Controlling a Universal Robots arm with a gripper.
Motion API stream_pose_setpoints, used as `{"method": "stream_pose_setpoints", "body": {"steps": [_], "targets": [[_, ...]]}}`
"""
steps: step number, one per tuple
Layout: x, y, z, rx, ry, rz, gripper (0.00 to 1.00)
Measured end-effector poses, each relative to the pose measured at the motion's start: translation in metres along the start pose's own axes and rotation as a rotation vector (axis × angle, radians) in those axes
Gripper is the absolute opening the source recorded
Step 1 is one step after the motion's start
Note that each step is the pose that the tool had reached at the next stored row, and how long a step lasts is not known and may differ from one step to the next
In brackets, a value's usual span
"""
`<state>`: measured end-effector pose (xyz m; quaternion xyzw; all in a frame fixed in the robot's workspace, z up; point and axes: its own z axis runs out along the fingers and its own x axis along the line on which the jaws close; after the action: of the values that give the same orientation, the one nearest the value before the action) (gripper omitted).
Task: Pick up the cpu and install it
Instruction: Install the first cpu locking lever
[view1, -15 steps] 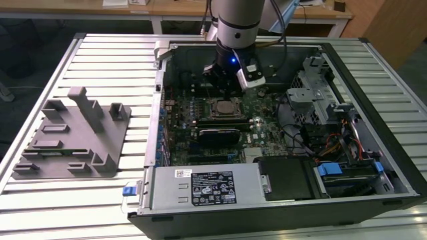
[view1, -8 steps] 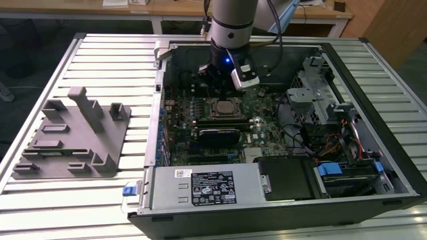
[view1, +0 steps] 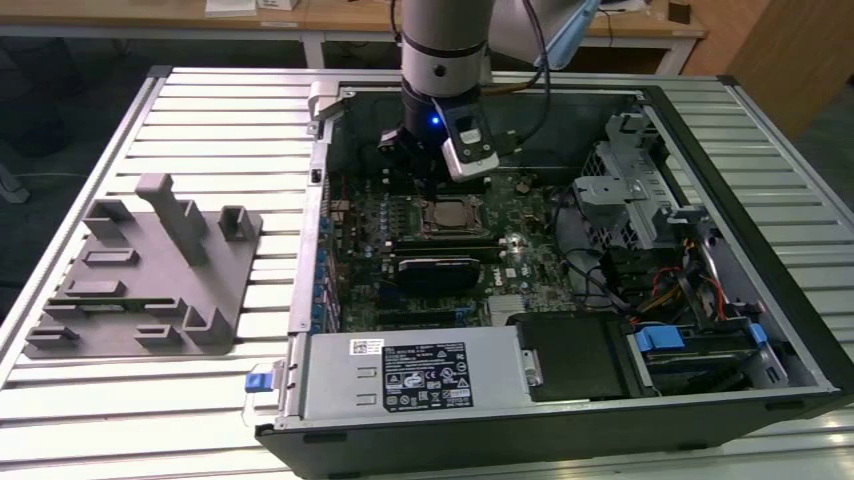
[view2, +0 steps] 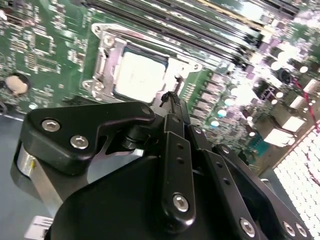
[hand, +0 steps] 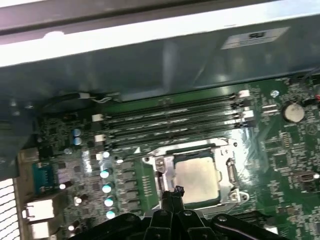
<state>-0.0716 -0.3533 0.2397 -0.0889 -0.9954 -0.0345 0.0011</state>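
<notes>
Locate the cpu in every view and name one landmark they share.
Exterior view: the cpu sits in the socket inside the computer case.
Second wrist view: the cpu lies just beyond the gripper.
First wrist view: the cpu lies between the gripper and the memory slots.
Shared landmark: the memory slots beside the socket.

The slatted metal table (view1: 200, 110) is carrying two things right now. Toward the exterior view's left, a grey fixture (view1: 140, 275) is lying flat on the slats (blocks and posts are sticking up from it). Near it, across a strip of bare slats, an open computer case (view1: 534, 437) is resting on its side, innards facing up.
</notes>
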Motion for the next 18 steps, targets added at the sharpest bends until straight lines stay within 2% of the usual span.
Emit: {"method": "stream_pose_setpoints", "body": {"steps": [12,18], "targets": [[0.0212,-0.0039,-0.0001,-0.0005,-0.0009,0.0,0.11],[0.0292,-0.0054,-0.0001,-0.0014,-0.0008,0.0,0.11]]}}
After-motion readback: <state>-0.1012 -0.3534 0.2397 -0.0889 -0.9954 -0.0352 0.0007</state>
